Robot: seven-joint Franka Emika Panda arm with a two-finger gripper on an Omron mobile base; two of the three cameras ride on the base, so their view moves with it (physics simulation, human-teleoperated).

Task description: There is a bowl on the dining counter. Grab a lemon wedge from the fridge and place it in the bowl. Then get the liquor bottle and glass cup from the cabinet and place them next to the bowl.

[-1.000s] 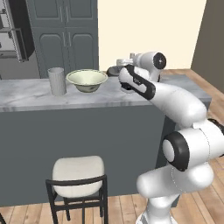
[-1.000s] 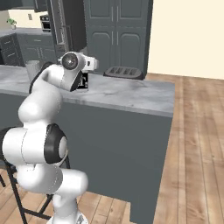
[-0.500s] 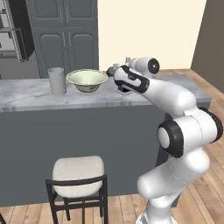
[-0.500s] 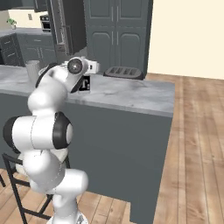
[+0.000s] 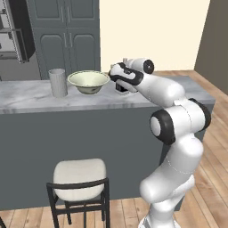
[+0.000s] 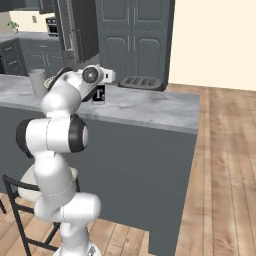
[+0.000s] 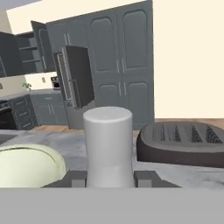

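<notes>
Tool [image 7: 109, 178] grips the liquor bottle [image 7: 108, 146], low over the dining counter [image 5: 35, 95] just right of the bowl [image 5: 88, 81].

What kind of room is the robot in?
Most likely a kitchen: a marble dining counter holding a bowl and a glass cup, a toaster, and a fridge behind.

Glass cup [image 5: 58, 82] left of bowl [image 5: 88, 81]; liquor bottle [image 6: 99, 94] right, still held (cup and bowl on dining counter [image 5: 31, 95]).
</notes>
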